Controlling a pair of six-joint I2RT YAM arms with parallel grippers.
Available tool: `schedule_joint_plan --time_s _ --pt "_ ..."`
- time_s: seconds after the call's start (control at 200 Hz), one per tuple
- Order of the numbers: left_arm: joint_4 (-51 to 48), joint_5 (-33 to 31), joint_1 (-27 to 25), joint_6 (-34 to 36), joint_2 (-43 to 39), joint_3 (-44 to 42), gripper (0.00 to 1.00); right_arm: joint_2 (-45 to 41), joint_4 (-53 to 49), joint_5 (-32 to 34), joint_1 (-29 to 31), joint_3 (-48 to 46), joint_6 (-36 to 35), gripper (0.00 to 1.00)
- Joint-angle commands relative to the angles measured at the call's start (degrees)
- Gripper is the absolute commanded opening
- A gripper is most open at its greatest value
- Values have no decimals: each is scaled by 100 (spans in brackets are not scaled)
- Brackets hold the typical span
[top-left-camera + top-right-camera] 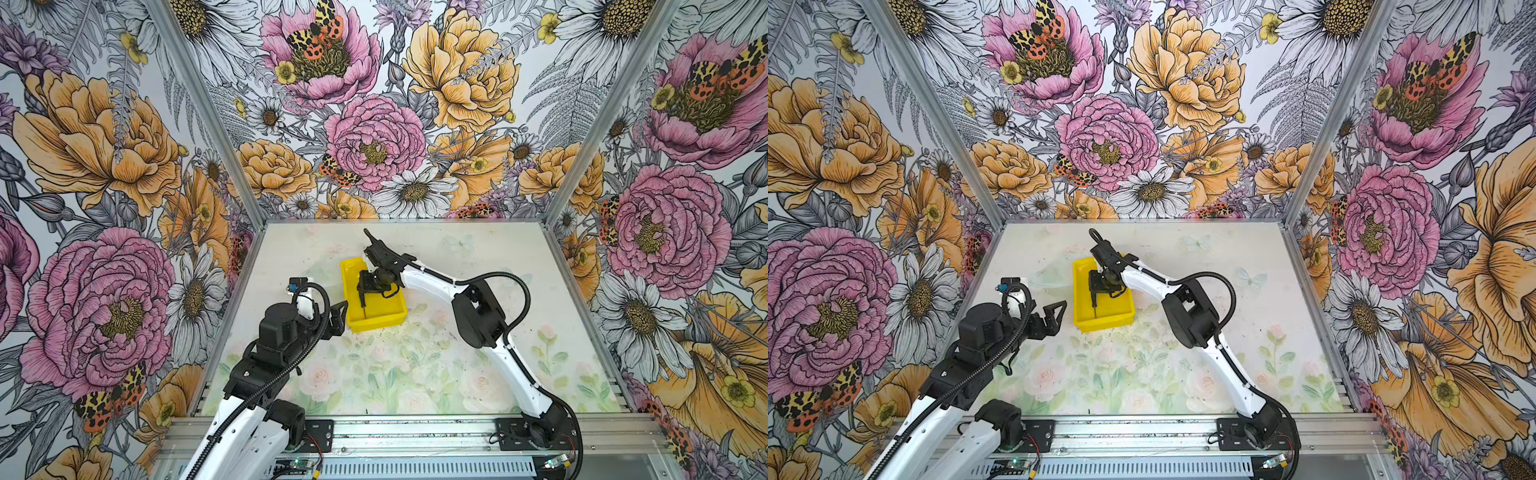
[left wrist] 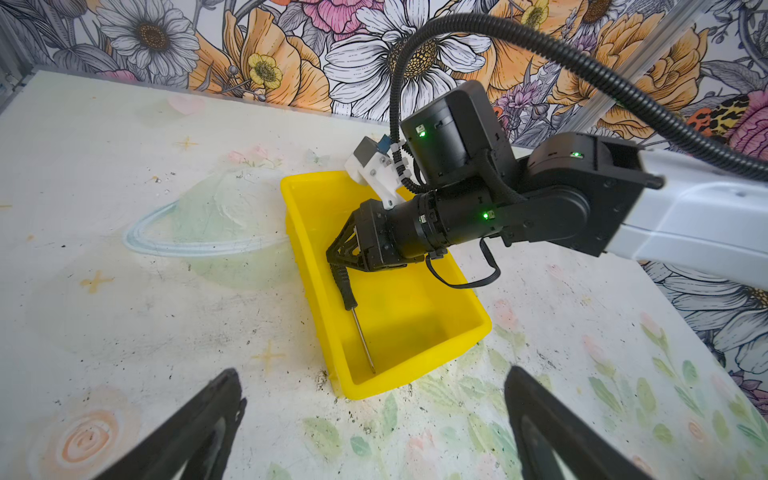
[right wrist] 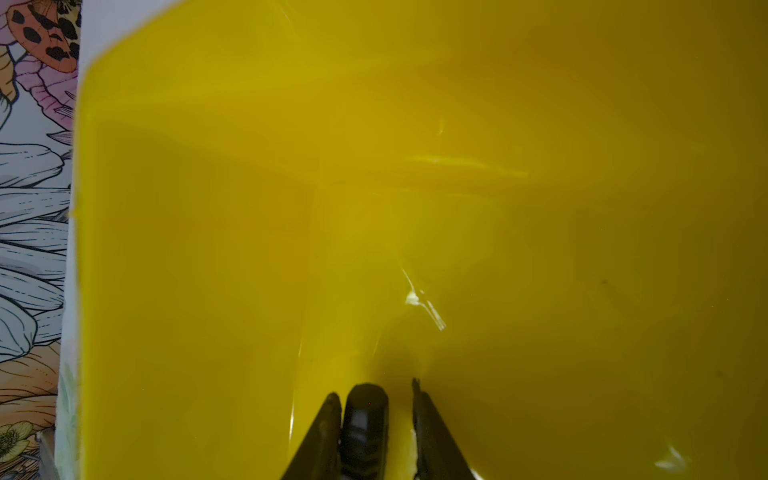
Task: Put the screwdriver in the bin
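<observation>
My right hand [image 2: 334, 259] hung in the bin [image 2: 316, 299], released: one finger touched the screwdriver [image 2: 348, 297], the other stood clear. It leaned inside, tip down by the left wall. Withdrawing crooked, I risked dragging it over that low wall onto the bench [image 2: 166, 316].

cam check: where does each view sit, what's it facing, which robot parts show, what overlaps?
Both top views: high in front, looking down toward the back wall; both arms, left claw, right claw over the bin.
Left wrist: on the left arm, facing the bin; own claw fingers, plus right arm.
Right wrist: on the right arm, close inside the bin; own claw fingertips flanking the screwdriver handle.
Shared: all show bin and screwdriver.
</observation>
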Motion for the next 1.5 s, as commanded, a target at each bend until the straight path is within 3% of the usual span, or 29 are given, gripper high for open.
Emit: schedule_joint_plan --time_s 0.0,0.35,0.696,0.901,1.186,1.496 --pt "73 48 8 -28 -136 -84 99 -104 14 260 56 -50 -34 34" --pt "92 -93 -329 -56 -431 -136 99 -829 4 912 202 -346 -388 48" --pt "-101 -1346 -1844 -216 -915 -317 99 -2296 14 1836 425 -1568 -624 59" --pt "-223 -1977 -2328 -446 -1148 -425 99 -3076 14 2253 452 -2344 -752 68" --pt "-284 -2376 -2367 -191 -1091 -327 99 -4161 40 2838 419 -3302 -1597 77" --pt "-379 -3221 -2148 -289 -769 -237 99 -5568 213 2638 105 -4885 -2244 82"
